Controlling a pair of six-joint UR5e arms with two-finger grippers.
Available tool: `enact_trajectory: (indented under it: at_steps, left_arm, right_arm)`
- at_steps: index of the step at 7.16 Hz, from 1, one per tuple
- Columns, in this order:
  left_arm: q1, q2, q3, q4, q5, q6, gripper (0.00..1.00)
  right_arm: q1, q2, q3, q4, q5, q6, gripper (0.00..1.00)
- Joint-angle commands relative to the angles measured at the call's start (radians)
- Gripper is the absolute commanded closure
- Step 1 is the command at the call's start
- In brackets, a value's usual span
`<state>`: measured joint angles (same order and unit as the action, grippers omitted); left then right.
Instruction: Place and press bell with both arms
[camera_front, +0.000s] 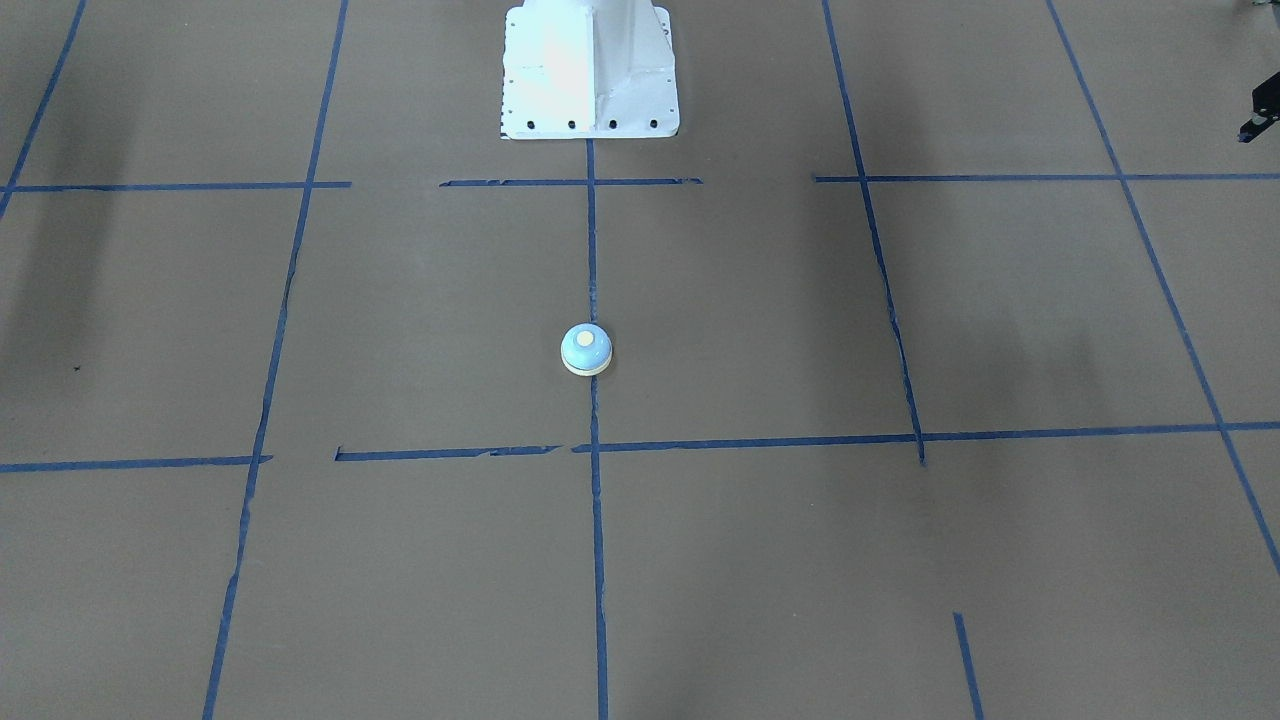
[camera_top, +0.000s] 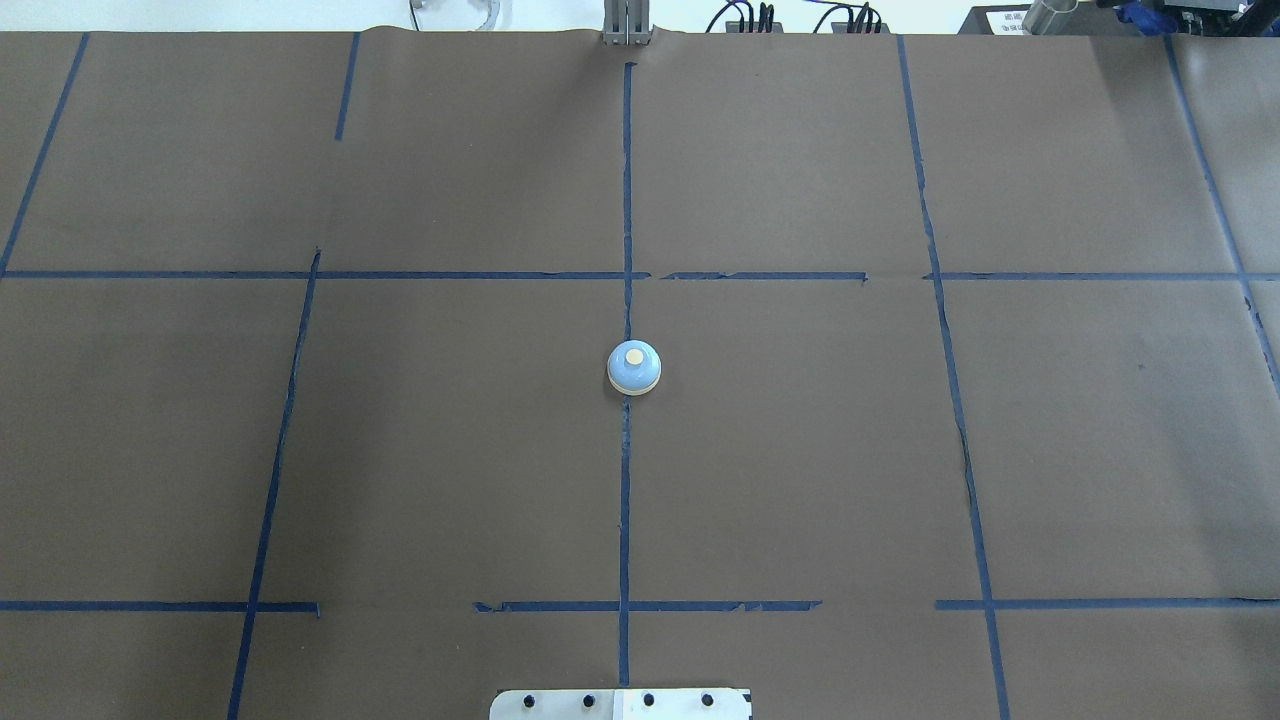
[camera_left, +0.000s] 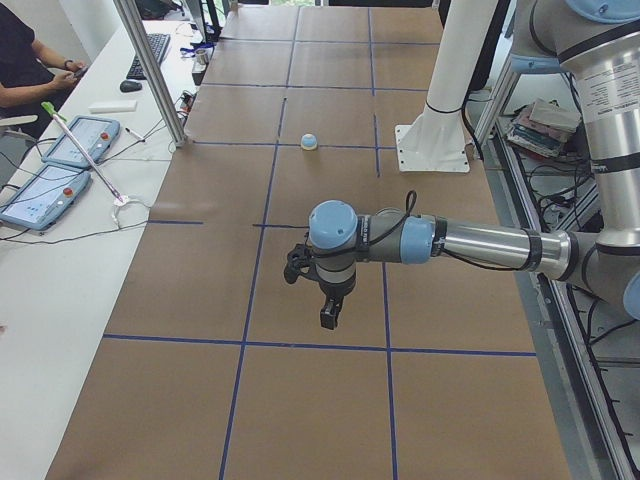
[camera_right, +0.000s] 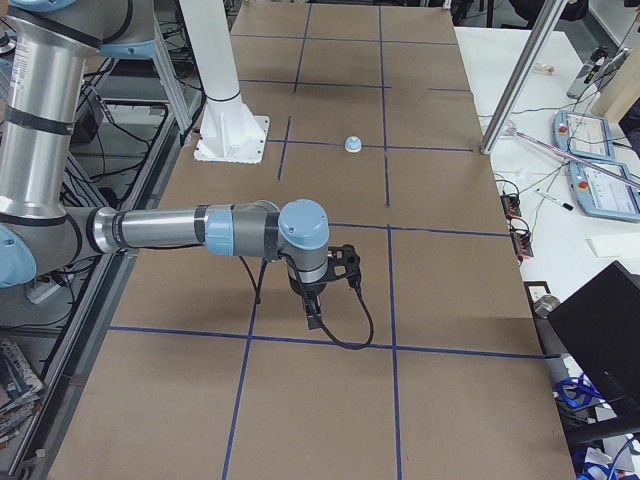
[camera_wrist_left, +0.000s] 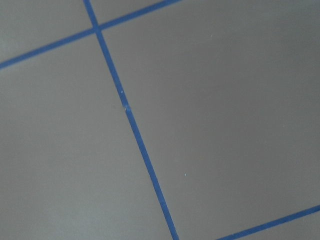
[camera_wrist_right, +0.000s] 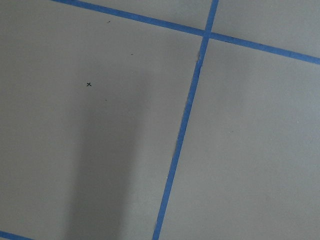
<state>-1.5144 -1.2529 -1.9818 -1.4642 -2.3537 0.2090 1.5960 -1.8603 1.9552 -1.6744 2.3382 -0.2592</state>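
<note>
One bell (camera_top: 634, 368), two arms, two grippers, one white pedestal (camera_front: 590, 70). That's the whole cast.

The bell sits upright on the table (camera_top: 800, 450), straight out in front of the pedestal on the centre tape line (camera_top: 626, 500). It's well apart from the pedestal's foot, button facing up, and nothing is touching it.

The left arm (camera_left: 480, 243) reaches out well off to the pedestal's left, with the left gripper (camera_left: 328, 312) hanging above the table and pointing down. The right arm (camera_right: 160, 228) mirrors that on the pedestal's other side, and the right gripper (camera_right: 312, 312) is also pointing down above the table.

Both grippers only really show up in the side cams, so I can't tell if the fingers are spread or pressed together. Neither looks to be carrying anything. The wrist cams show just brown cover and blue tape, no bell.

The relation that matters is that the bell lies inward from both tools, back toward the pedestal's centre line. Each arm would have to sweep sideways toward the middle to reach it. They look about equally far off, so I wouldn't call either one nearer. The bell is round, so there's no long axis to line up with.
</note>
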Motion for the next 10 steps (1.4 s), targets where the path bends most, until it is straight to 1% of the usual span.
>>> enact_trajectory:
  at_steps: [1,2,3,4,5,6,10]
  left_arm:
    - [-0.143,0.012,-0.023,0.002,-0.018,-0.043,0.0]
    - [-0.171,0.039,-0.029,-0.027,-0.024,-0.036,0.0]
    - [-0.171,0.011,-0.014,-0.024,-0.021,-0.036,0.0]
    - [-0.171,0.009,-0.018,-0.027,-0.009,-0.036,0.0]
    - [-0.168,-0.02,0.036,-0.018,-0.007,-0.036,0.0]
    - [-0.167,-0.022,0.049,-0.019,-0.009,-0.034,0.0]
    - [-0.165,-0.02,0.057,-0.015,-0.016,-0.036,0.0]
  right_arm:
    - [0.002,0.0,-0.036,-0.001,-0.002,-0.011,0.0]
    - [0.002,0.0,-0.038,0.002,-0.002,-0.012,0.0]
    - [0.002,0.001,-0.041,0.001,-0.003,-0.012,0.0]
    - [0.002,-0.003,-0.038,0.001,0.001,-0.012,0.0]
    - [0.002,-0.003,-0.035,0.002,0.015,-0.015,0.0]
    - [0.002,-0.005,-0.019,0.002,0.015,-0.017,0.0]
    - [0.002,-0.016,-0.021,0.001,0.016,-0.017,0.0]
